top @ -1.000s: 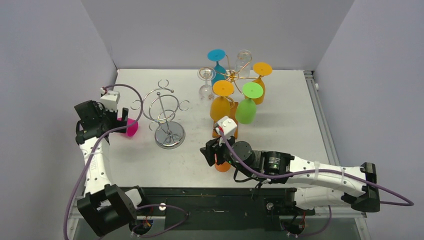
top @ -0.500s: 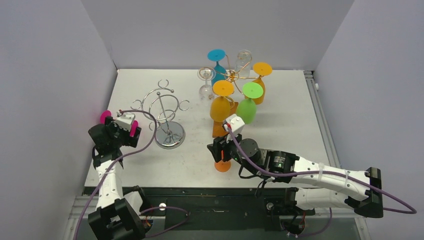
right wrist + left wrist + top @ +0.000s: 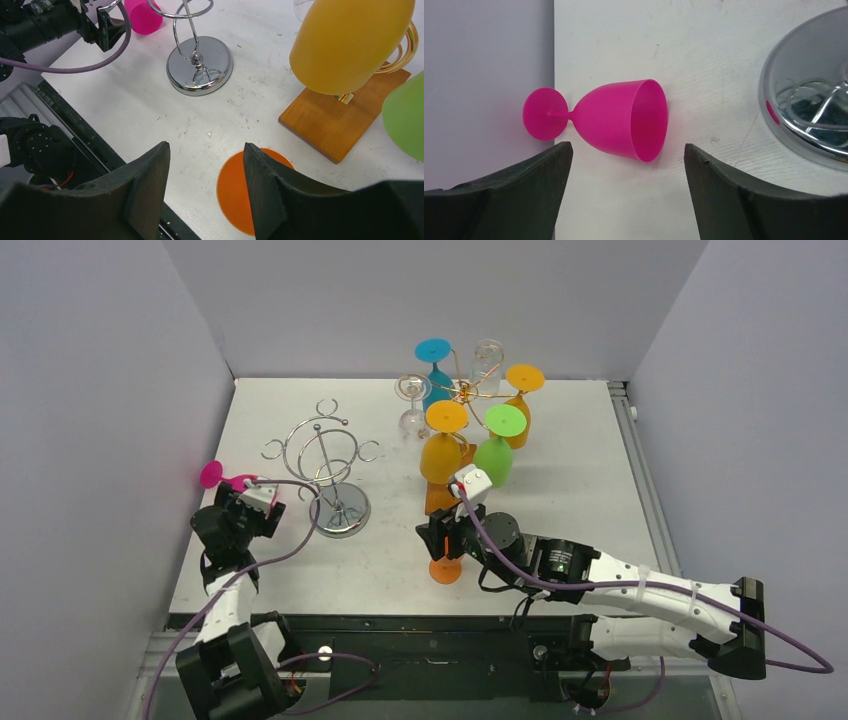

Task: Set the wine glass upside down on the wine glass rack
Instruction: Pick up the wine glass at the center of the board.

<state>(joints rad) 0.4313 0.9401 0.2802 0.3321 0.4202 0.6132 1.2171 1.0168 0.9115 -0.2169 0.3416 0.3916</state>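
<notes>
A pink wine glass lies on its side on the table, its foot against the left wall and its mouth toward the silver wire rack. My left gripper is open just short of the bowl, one finger on each side, touching nothing. The rack's chrome base is to the right of the glass. My right gripper is open over the table. An orange disc, the foot of an orange glass, lies under its right finger; the rest of that glass is hidden.
A gold rack on a wooden base holds several glasses upside down, with the yellow one and the green one close to my right gripper. The table's near edge and black frame lie just behind both grippers.
My left arm has drawn back toward the near edge, and its jaws have narrowed a little. The pink glass now lies free with its foot at the wall. My right gripper shifted slightly.
</notes>
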